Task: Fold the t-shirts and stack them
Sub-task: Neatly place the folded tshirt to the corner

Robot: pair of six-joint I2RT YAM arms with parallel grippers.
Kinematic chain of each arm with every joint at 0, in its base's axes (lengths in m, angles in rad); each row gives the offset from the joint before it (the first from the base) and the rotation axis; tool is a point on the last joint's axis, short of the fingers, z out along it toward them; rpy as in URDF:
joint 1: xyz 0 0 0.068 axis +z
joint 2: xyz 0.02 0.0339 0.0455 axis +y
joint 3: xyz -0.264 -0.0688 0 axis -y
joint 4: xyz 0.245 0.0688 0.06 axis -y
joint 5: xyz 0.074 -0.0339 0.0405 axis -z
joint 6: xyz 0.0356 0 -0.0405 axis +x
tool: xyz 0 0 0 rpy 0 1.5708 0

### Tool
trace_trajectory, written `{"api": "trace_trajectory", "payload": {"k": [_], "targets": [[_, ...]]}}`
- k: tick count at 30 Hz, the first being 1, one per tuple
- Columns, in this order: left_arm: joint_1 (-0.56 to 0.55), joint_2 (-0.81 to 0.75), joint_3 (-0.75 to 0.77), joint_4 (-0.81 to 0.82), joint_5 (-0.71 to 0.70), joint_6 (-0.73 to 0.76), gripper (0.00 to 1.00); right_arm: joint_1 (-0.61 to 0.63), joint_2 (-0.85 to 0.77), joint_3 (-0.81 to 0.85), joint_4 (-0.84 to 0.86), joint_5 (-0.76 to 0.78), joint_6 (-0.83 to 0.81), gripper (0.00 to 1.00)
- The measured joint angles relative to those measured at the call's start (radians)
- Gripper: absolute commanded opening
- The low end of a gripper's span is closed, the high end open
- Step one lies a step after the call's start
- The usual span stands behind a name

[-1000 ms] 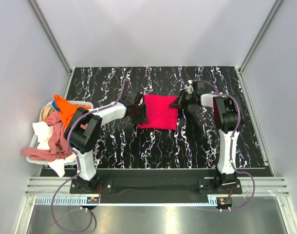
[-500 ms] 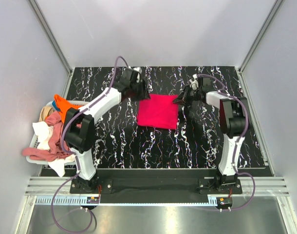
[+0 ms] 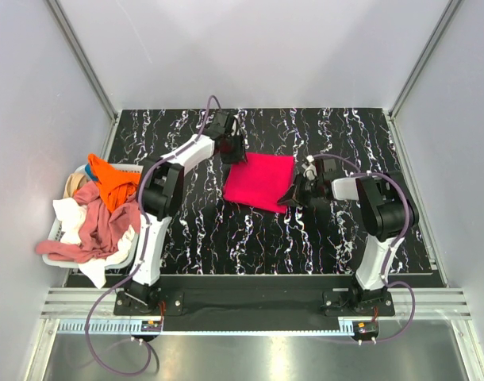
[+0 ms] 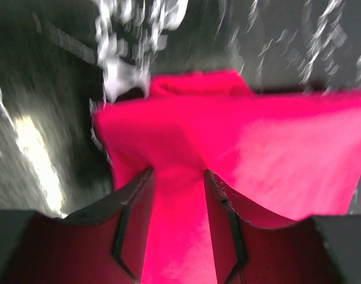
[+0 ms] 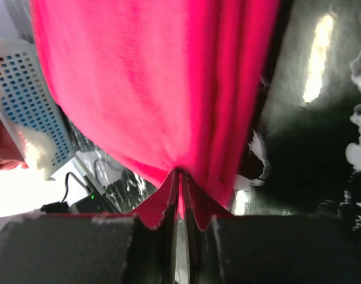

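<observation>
A bright pinkish-red t-shirt [image 3: 258,181], folded into a rough square, lies on the black marbled table [image 3: 226,238]. My left gripper [image 3: 232,151] sits at its far-left corner. In the left wrist view its jaws [image 4: 177,174] stand apart, with a band of the red cloth [image 4: 257,148] running between them. My right gripper [image 3: 292,195] is at the shirt's near-right corner. The right wrist view shows it [image 5: 179,173] shut, pinching the edge of the red cloth [image 5: 145,83]. More t-shirts, orange [image 3: 107,178], dusty pink [image 3: 99,226] and white [image 3: 67,214], are heaped at the left.
The heap sits in a white perforated basket [image 3: 50,255] at the table's left edge; the basket [image 5: 26,100] also shows in the right wrist view. Grey walls enclose the table on three sides. Both arm bases stand at the near edge.
My left gripper has moved along the shirt's left edge to the far-left corner. My right gripper slid nearer along the right edge, skewing the shirt.
</observation>
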Motion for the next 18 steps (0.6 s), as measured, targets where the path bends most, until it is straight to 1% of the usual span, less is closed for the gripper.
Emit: {"api": "trace_trajectory", "payload": {"k": [2, 4, 7, 8, 10, 11, 14, 15, 18], "targets": [[0.001, 0.02, 0.056, 0.005, 0.008, 0.007, 0.45, -0.003, 0.011, -0.011, 0.01, -0.008, -0.001, 0.12], [0.003, 0.023, 0.071, 0.011, 0.02, 0.01, 0.47, -0.003, 0.009, -0.011, 0.021, -0.002, -0.013, 0.14], [0.005, 0.014, 0.072, 0.006, 0.054, 0.013, 0.49, -0.003, -0.008, -0.013, 0.018, 0.009, -0.027, 0.26], [0.006, 0.005, 0.071, -0.005, 0.065, 0.013, 0.49, -0.003, -0.023, -0.013, 0.007, 0.018, -0.031, 0.37], [0.009, -0.031, 0.066, -0.039, 0.084, 0.013, 0.5, -0.003, -0.061, -0.014, -0.015, 0.04, -0.035, 0.45], [0.011, -0.064, 0.06, -0.055, 0.09, 0.013, 0.5, -0.003, -0.087, -0.013, -0.029, 0.054, -0.04, 0.56], [0.017, -0.23, -0.012, -0.087, 0.098, 0.013, 0.51, -0.01, -0.14, 0.02, -0.086, 0.085, -0.054, 0.63], [0.018, -0.29, -0.05, -0.086, 0.099, 0.014, 0.51, -0.014, -0.143, 0.039, -0.102, 0.092, -0.06, 0.67], [0.021, -0.547, -0.22, -0.085, 0.101, 0.026, 0.52, -0.039, -0.12, 0.134, -0.173, 0.122, -0.099, 0.68]]}}
